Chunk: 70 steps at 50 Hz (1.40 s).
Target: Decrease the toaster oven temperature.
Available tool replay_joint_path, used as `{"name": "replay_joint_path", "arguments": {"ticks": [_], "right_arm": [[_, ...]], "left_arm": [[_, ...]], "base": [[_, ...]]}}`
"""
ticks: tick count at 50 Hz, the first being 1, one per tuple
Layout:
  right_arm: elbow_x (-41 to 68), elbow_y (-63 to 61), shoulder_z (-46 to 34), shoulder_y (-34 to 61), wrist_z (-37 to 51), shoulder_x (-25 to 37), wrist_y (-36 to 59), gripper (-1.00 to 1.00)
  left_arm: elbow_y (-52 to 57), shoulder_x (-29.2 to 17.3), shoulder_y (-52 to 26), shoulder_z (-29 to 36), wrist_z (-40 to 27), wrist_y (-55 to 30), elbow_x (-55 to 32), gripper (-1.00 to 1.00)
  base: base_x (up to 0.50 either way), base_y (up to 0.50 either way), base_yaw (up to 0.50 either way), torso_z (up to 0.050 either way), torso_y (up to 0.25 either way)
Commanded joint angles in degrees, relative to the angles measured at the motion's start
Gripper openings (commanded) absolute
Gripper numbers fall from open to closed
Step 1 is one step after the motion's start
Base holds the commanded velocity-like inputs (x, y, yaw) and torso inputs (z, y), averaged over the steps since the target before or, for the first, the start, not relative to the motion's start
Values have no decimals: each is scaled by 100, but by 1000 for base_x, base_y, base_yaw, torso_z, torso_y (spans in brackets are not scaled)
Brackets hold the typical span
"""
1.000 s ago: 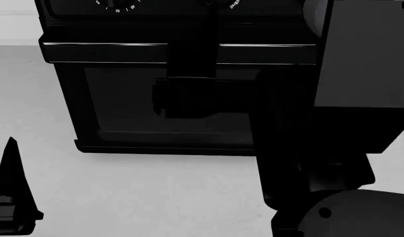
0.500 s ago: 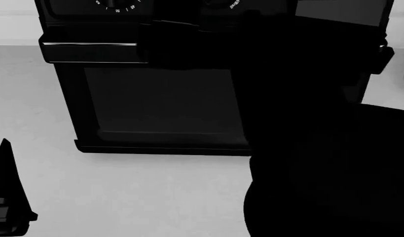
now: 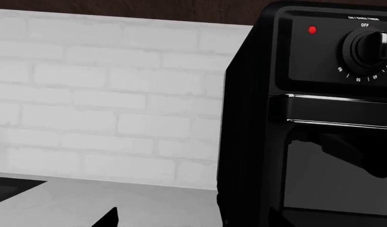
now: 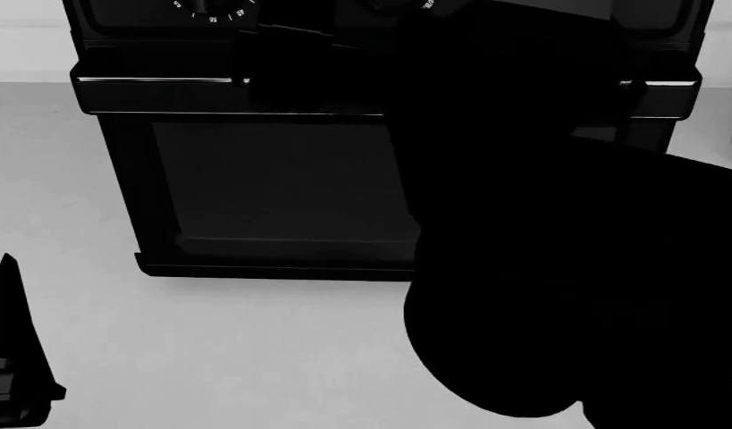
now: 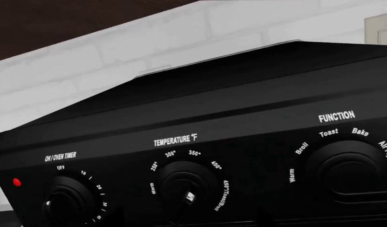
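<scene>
The black toaster oven stands at the back of the counter, with its dark glass door and silver-edged bar handle. In the right wrist view its control panel fills the frame: timer knob, temperature knob with its white mark pointing up-right, and function knob. My right arm is a black mass over the oven's right half, reaching up to the panel. Its jaws do not show clearly. My left gripper is low at the left, away from the oven, with one fingertip showing wide of centre.
A white brick wall rises behind the grey counter. A dark flat surface lies on the counter's far left in the left wrist view. A red light glows beside the timer knob.
My right arm has risen and swung left across the oven's front, hiding more of the handle and door. The left finger has sunk slightly to the left.
</scene>
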Motion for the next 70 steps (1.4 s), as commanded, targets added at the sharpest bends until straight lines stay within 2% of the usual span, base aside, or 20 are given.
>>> {"name": "replay_joint_path", "arguments": {"ticks": [1,49,50,63,70], "right_arm": [[-181,358,-98,39,-272,-95,-7,100],[-489,1218,-349,214,-902,-405,-72,100],[-524,1217,-365,215,-891,-400,-70,-100],[-495,1095,-462,285,-913,-316,80,-100],[-598,1067,-759,443,-923,-190,462,-100]], "left_arm": [[-32,-24,23,15,-21,35,4,100],[-100,-127,91,0,-119,139,-46,100],[-111,-130,83,8,-123,133,-41,100],[-172,-143,93,79,-132,142,-16,100],[-172,-148,94,68,-149,152,-47,100]], "base": [[0,0,0,0,0],[4,1,2,0,0],[12,3,7,0,0],[10,4,8,1,0],[13,5,9,0,0]]}}
